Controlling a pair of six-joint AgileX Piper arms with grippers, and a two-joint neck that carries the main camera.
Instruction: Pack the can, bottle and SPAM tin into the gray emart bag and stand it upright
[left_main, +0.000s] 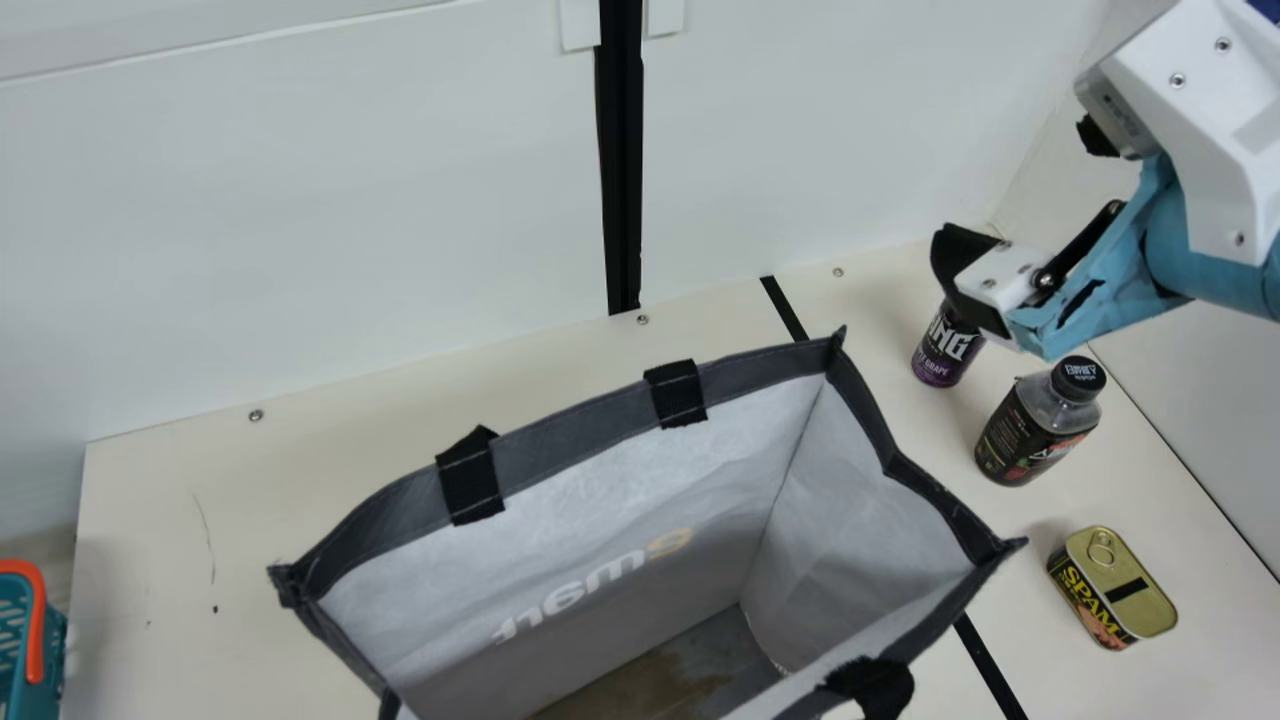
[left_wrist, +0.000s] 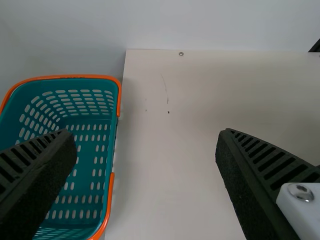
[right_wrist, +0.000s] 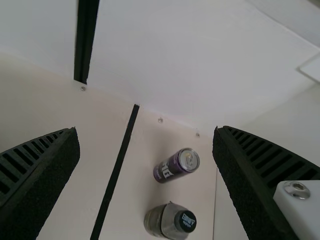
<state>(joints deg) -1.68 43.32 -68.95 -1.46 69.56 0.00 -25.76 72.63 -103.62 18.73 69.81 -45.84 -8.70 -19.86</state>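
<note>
Main view: I find the emart bag (left_main: 570, 435) open, lettering on its inner wall. Right of it, far to near: labelled can (left_main: 942, 358), labelled bottle (left_main: 1028, 430), SPAM tin (left_main: 1125, 590) with yellow print. My right gripper (left_main: 968, 280) hangs far right.

Left wrist view: left gripper (left_wrist: 146, 145), fingers wide.

Right wrist view: fingers wide.

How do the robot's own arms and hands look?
The right arm has a white housing with silver screws, and a light-blue covering. The left hand and right hand each have black, ribbed fingers, with white mounts and silver screws.

There's one each: can (left_main: 946, 352), bottle (left_main: 1035, 428), SPAM tin (left_main: 1112, 588), bag (left_main: 650, 510), basket (left_wrist: 75, 77).
</note>
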